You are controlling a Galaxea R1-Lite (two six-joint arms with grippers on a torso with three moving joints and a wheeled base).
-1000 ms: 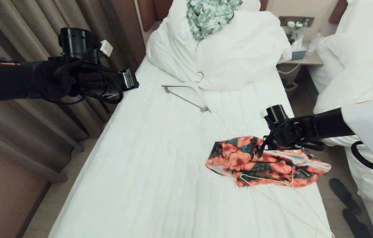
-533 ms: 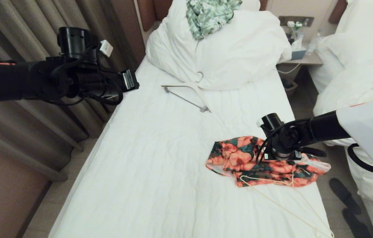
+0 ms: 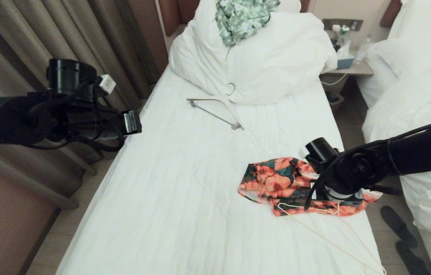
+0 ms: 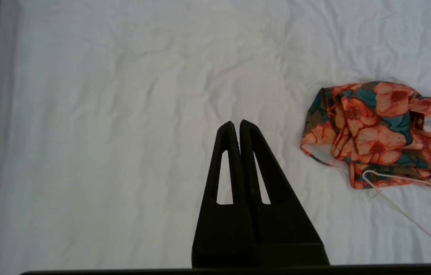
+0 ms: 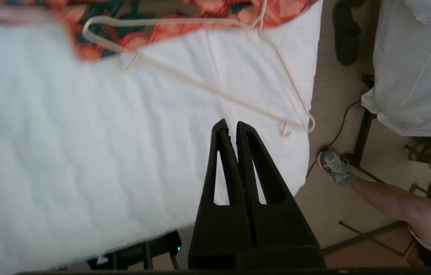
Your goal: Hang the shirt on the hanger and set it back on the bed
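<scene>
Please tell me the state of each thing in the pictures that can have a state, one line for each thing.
shirt: crumpled on the bed, not hung.
hanger: flat on the sheet, hook end lying on the shirt, unheld.
bed: sheet smooth, lightly creased.
left gripper: shut, empty, above the sheet.
right gripper: shut, empty, above the sheet beside the hanger.
second white hanger: flat by the pillow.
green patterned garment: bunched on the pillow.
</scene>
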